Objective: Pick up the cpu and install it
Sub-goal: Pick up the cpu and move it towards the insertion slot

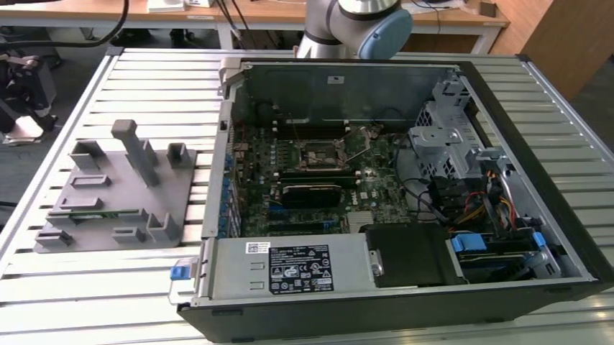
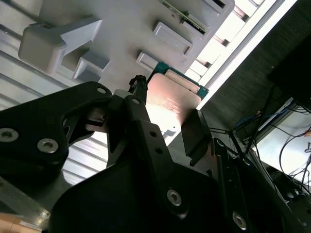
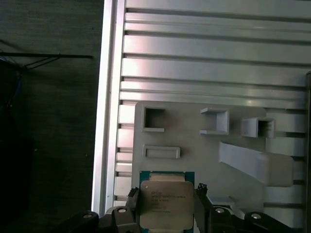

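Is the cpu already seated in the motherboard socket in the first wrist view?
No, the cpu sits between the fingers of the gripper, over the grey tray rather than in a socket.

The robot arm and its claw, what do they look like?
The arm is a silvery-grey tube with a rounded pale blue cap on its joint, seen in the exterior view. The gripper in the second wrist view is black, built of chunky linked bars dotted with round silver screws, ending in two dark, flat fingers.
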{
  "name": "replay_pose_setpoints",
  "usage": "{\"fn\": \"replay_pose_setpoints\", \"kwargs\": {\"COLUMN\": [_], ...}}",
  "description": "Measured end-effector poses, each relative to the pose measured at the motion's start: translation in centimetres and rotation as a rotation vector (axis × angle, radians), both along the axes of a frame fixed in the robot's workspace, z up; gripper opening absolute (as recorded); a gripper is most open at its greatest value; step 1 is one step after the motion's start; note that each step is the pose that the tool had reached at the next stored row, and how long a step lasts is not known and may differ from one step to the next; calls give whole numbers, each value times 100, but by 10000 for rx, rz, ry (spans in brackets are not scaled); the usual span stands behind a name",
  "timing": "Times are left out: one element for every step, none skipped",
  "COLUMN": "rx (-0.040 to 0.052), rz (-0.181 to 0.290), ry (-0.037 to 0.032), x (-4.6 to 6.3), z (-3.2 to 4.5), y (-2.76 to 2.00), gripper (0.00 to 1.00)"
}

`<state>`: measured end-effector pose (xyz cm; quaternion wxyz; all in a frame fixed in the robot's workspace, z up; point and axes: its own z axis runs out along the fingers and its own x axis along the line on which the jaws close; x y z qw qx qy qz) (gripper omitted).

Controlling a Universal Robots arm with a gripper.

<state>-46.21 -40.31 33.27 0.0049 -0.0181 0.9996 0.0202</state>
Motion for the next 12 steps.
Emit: {"fn": "replay_pose_setpoints", "kwargs": {"rx": [0, 0, 0, 1, 1, 0, 0, 0, 0, 0, 0, 0], "rz": [0, 0, 0, 0, 0, 0, 0, 0, 0, 0, -1, -1], "ry": [0, 0, 0, -1, -1, 0, 0, 0, 0, -1, 1, 0], "x": [0, 0, 0, 0, 0, 0, 0, 0, 0, 0, 0, 0], "z": [18, 36, 54, 73, 94, 114, 133, 152, 171, 190, 210, 227], "y": [0, 0, 0, 0, 0, 1, 1, 1, 2, 2, 3, 3], "gripper": [53, 53, 53, 53, 53, 53, 53, 53, 53, 53, 53, 53]}}
